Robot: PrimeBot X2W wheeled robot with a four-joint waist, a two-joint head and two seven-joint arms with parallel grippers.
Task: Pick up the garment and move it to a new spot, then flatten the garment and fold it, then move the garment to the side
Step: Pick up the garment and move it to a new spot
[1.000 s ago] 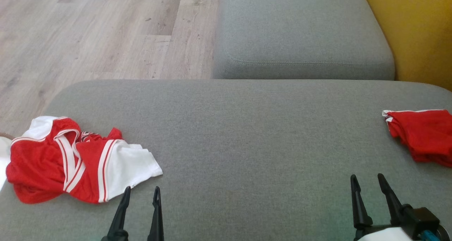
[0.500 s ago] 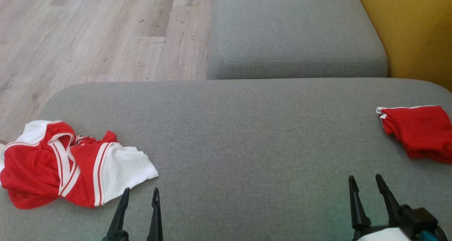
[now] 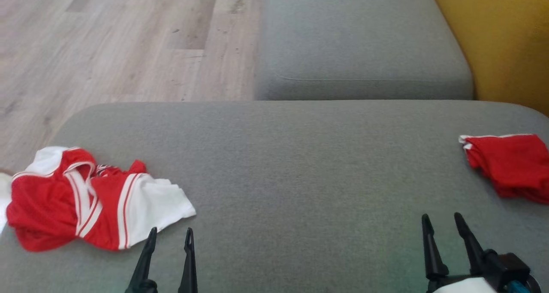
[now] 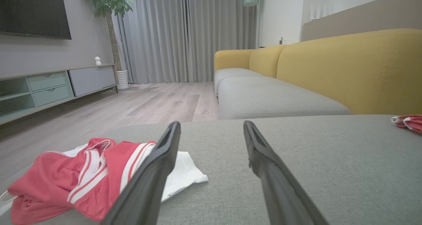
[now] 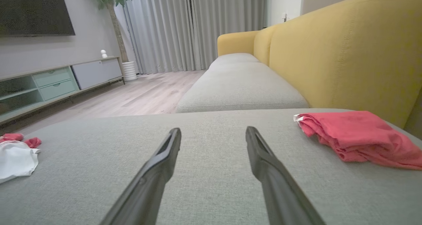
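Left claw (image 3: 171, 231) and right claw (image 3: 441, 216) hang with fingers apart and empty in your head view. Over the last second only the camera has shifted; nothing on the grey sofa seat (image 3: 300, 177) has moved.

Left wrist view: the crumpled red-and-white jersey (image 4: 66, 179) lies just left of the left claw (image 4: 211, 124), untouched.

Right wrist view: a folded red garment (image 5: 356, 136) sits ahead and right of the right claw (image 5: 213, 130).

You haven't begun the pick-up yet, by my reading.

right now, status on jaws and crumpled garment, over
Left jaws, right jaws open, empty. Crumpled garment untouched on grey cushion, beside left jaws. Path clear; folded red garment far right.
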